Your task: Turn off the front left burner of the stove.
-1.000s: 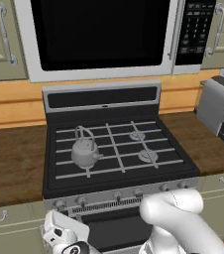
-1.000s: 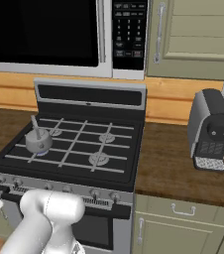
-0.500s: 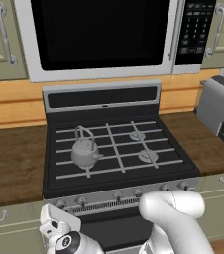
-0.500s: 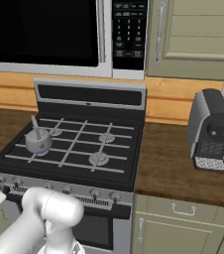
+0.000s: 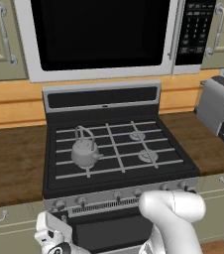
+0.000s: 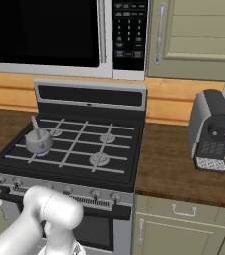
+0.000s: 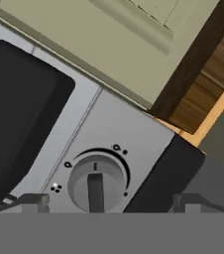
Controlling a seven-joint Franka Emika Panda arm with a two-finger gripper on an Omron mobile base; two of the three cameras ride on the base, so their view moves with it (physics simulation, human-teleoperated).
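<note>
Gripper (image 7: 104, 201) hung low before the stove front, jaws spread wide and holding nothing, fingertips (image 7: 32, 201) flanking a round grey knob (image 7: 95, 182) on the silver control strip (image 7: 129, 134). No contact visible; judged the turn not yet made, so grasp and twist remained. Beyond, the stove (image 5: 116, 149) sat black under pale grates. Front left burner (image 5: 77, 168) lay at the near left corner, its cap hidden beneath the small kettle (image 5: 84, 150).
</note>
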